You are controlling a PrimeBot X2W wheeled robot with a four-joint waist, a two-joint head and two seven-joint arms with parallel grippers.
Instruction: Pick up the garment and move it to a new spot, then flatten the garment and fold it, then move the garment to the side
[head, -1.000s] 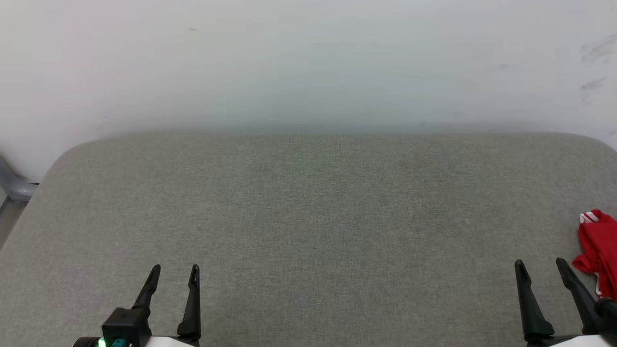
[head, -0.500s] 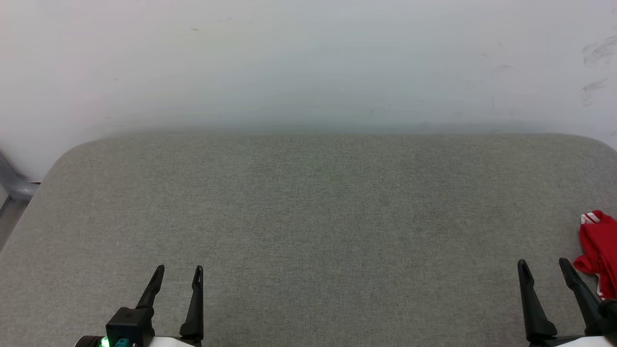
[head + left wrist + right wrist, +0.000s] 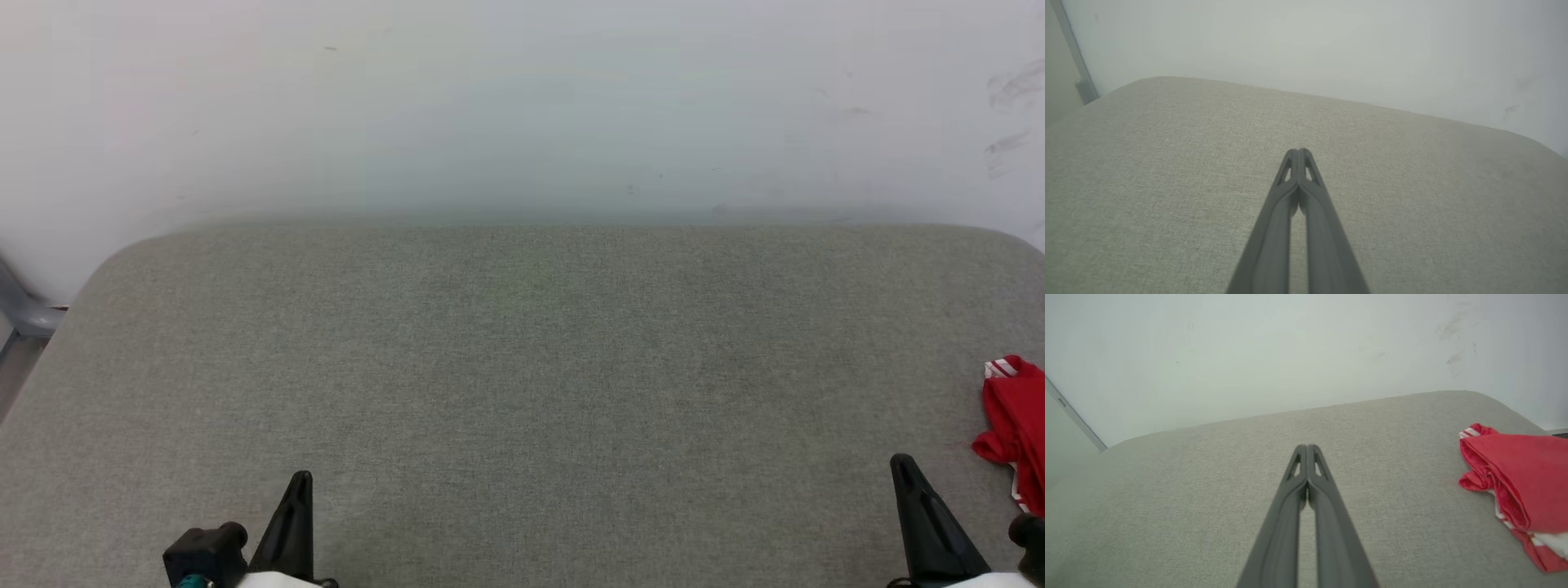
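- Item 1, garment (image 3: 1016,416): red cloth, bunched and folded over on itself. It lies at the far right side of the padded surface and is cut by the right edge of the head view. A strip of red-and-white striped trim shows at its far corner. In the right wrist view, white cloth shows under the red at its near end.
- Item 2, left gripper (image 3: 300,482): at the lower left of the head view. Its 2 dark fingers are pressed together tip to tip, gripping nothing. It is over bare fabric, well apart from the garment.
- Item 3, right gripper (image 3: 902,465): at the lower right of the head view. Its 2 fingers are closed against each other, gripping nothing. The garment lies near it on its right side, not touching.
- Item 4, padded surface (image 3: 522,367): grey woven fabric with rounded far corners. It carries the garment.
- Item 5, wall (image 3: 522,106): pale and plain, behind the padded surface. Dark scuff marks (image 3: 1008,90) show at its upper right.
- Item 6, grey tube (image 3: 20,314): curved, beside the left far corner of the padded surface. What it belongs to cannot be told.
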